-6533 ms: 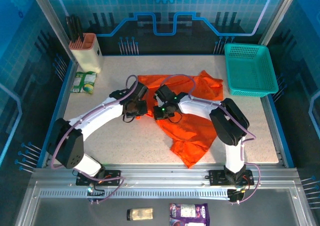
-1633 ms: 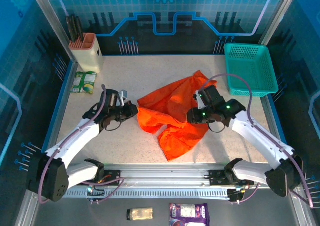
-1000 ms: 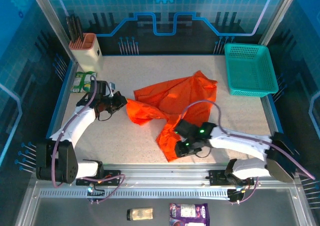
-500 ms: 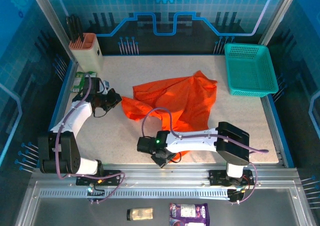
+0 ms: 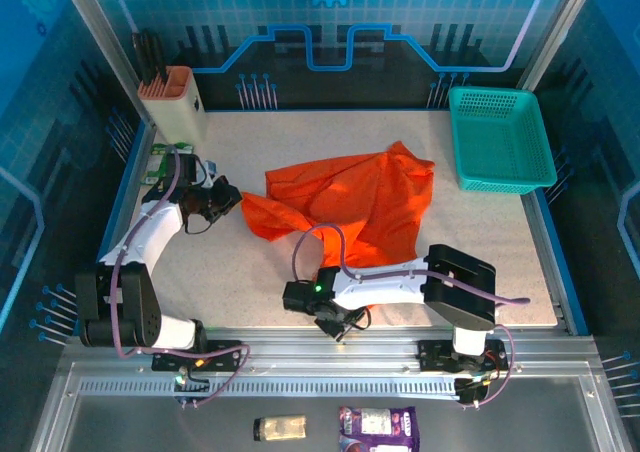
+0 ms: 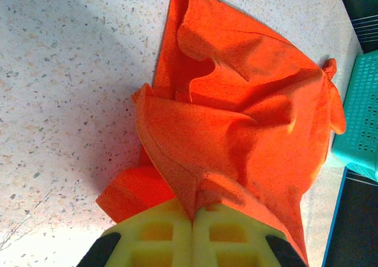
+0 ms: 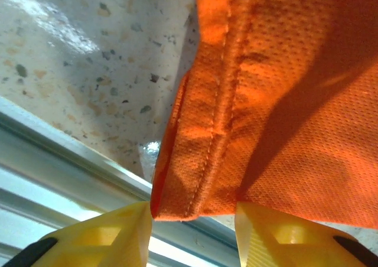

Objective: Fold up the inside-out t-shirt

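Speckled bench: left end effector clamps the orange t-shirt; right end effector stands parted astride its hem.

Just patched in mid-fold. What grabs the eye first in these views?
The bright orange t-shirt, crumpled on the speckled table. The left gripper is shut on its left edge, while the right gripper stands open at the table's near edge with the shirt's hem between its fingers. A teal mesh basket sits far right.

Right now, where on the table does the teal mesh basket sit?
In the top view, the teal mesh basket sits at the table's far right corner, just right of the orange t-shirt.
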Robot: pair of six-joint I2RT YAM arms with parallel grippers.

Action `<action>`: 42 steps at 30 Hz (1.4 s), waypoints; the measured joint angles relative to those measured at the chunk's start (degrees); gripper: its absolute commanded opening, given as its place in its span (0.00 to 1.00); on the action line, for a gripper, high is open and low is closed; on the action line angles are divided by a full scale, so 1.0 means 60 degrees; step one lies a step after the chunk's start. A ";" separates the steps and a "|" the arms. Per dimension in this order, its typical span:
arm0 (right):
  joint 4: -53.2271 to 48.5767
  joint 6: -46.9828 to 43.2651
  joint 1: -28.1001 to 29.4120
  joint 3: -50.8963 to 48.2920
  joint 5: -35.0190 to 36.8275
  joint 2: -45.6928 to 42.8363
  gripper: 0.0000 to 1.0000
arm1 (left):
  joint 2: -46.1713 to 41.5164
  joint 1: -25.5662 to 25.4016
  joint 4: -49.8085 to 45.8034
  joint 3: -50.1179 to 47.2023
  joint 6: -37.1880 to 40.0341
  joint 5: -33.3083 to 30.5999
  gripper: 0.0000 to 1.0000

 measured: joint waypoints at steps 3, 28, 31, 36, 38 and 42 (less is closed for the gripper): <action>0.0109 -0.0007 -0.0029 -0.0117 0.0036 0.0066 0.29 | 0.0000 0.0033 0.0000 0.0000 0.0000 0.0000 0.00; -0.0754 -0.1297 -0.5311 0.2178 0.2539 -0.5610 0.00 | -0.1945 0.0820 -0.1942 0.3115 0.0237 -0.0262 0.00; -0.0597 -0.1949 -0.6473 0.3530 0.2616 -0.5825 0.00 | -0.2353 0.0954 -0.2335 0.4084 0.0339 -0.0423 0.00; -0.0415 -0.3187 -0.8225 0.6546 0.2823 -0.5574 0.00 | -0.2670 0.0962 -0.2492 0.4823 0.0397 -0.0280 0.00; -0.0346 -0.3621 -0.8714 0.7748 0.2987 -0.5479 0.00 | -0.2670 0.0962 -0.2466 0.4787 0.0357 -0.0062 0.00; 0.0000 -0.4488 -0.8965 0.9890 0.3238 -0.5355 0.00 | -0.2663 0.0962 -0.2306 0.4470 0.0131 0.0517 0.00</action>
